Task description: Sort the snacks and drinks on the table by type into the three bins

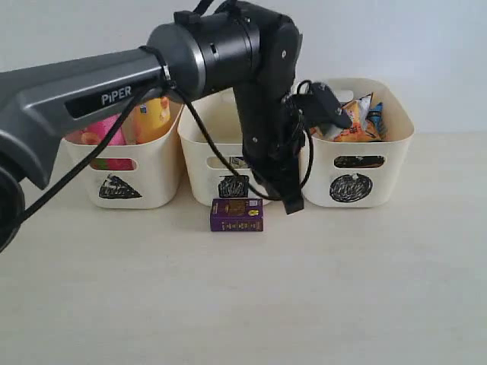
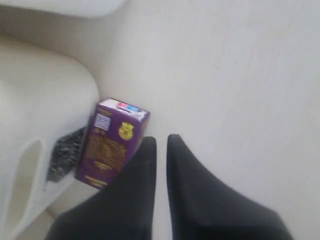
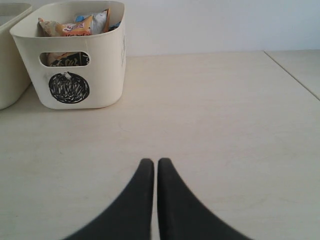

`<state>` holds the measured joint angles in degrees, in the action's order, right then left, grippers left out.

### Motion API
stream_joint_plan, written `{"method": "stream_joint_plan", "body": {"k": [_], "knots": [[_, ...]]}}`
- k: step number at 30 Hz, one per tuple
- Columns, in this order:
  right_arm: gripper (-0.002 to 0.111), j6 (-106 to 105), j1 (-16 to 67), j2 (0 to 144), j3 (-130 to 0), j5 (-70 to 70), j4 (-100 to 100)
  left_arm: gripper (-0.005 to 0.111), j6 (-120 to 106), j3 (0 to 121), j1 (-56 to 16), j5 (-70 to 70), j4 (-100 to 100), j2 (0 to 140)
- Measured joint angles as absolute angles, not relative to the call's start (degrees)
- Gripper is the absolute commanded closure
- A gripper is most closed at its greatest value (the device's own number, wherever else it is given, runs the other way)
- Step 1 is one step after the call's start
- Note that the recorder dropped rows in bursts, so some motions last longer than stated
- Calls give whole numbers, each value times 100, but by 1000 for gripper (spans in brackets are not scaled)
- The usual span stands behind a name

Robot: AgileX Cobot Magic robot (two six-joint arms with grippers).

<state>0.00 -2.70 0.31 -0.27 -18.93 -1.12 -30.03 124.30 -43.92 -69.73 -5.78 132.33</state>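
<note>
Left gripper (image 2: 161, 144) clenched, empty, just beside dark purple carton (image 2: 112, 145): rectangular, gold print, white end, lying on side.

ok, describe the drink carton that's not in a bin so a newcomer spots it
Along the back of the table, find the middle bin of the three cream ones, marked with a scribbled black square. Just in front of it sits the dark purple carton, the only item outside a bin.

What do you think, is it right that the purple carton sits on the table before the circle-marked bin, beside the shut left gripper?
Not quite: the exterior view shows the purple carton before the square-marked middle bin, not the circle-marked bin. The shut left gripper is indeed beside it.
</note>
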Motion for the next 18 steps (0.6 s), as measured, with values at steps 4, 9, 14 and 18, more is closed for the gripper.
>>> {"method": "stream_joint_plan", "body": {"k": [4,9,14,18], "knots": [[108,0,-270,31,-27,-1893,-112,103,-2386,11815,-4392,-6984,-648,13053],[108,0,-270,31,-27,-1893,-102,99,558,11100,-4392,-6827,-1994,12774],[108,0,-270,31,-27,-1893,-102,26,1432,10664,-4378,-6184,-2298,12796],[108,0,-270,31,-27,-1893,-102,-1,2144,10664,-4378,-5933,-2097,12821]]}}
